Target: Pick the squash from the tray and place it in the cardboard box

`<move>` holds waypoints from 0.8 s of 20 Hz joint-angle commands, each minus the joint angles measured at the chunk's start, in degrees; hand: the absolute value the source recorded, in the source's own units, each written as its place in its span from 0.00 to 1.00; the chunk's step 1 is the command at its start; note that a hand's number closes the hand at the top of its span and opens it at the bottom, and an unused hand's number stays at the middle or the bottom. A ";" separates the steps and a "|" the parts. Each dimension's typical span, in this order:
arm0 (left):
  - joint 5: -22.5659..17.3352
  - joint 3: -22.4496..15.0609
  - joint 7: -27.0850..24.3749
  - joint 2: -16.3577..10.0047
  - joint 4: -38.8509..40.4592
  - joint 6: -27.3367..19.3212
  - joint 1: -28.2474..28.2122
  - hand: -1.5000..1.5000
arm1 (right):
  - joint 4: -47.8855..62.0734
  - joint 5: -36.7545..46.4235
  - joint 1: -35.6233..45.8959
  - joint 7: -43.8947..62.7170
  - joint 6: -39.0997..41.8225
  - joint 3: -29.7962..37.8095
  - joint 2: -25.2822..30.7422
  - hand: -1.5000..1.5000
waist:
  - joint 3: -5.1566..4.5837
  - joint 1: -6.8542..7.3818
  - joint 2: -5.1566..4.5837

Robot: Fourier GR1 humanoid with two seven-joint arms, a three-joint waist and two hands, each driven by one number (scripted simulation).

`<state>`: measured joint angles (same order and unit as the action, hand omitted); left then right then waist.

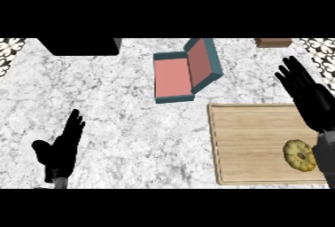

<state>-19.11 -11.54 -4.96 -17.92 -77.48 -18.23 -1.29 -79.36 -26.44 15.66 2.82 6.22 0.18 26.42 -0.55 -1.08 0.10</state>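
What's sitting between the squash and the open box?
In the head view, nothing: only bare tray wood, then marble counter, from squash to box.

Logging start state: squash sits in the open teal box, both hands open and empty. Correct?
Not quite. The head view shows the squash on the wooden tray, not in the open teal box. Both the left hand and right hand are open and empty.

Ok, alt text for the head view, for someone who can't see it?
A yellow squash lies on a wooden tray at the right of the marble counter, the open right hand over the tray's far corner. An open teal box sits beyond the tray; the left hand rests open at lower left.
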 commanded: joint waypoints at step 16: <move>-10.20 9.71 11.20 -12.77 -14.10 10.10 -0.49 0.50 | -29.15 30.21 -19.94 -39.24 7.25 5.81 24.75 0.00 | 0.69 -1.11 0.82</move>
<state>-27.28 -4.22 4.09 -27.66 -88.05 -9.89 -0.12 -103.15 -1.48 3.00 -27.64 12.68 4.24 48.17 0.12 -2.67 1.05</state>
